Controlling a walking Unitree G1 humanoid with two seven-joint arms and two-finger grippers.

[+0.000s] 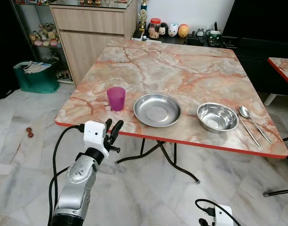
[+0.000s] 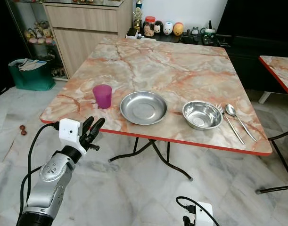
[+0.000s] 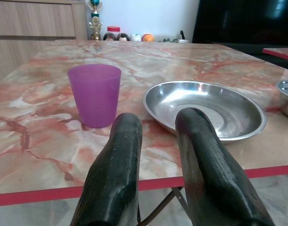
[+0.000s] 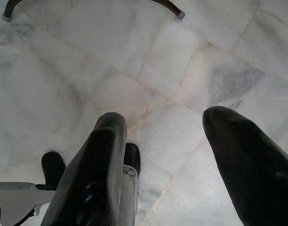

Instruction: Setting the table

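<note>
We think the purple plastic cup (image 1: 116, 98), standing just beside the steel plate (image 1: 157, 109) on the worktop (image 1: 191, 66), is light and smooth, so our left gripper (image 1: 112, 131), fingers slightly apart and empty, should squeeze its sides gently.

Left end effector (image 1: 112, 127) raised, fingers parted.

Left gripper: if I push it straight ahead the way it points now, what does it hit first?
Probably the purple cup, or the gap between it and the steel plate; the left gripper sits open, just short of the table edge.
</note>
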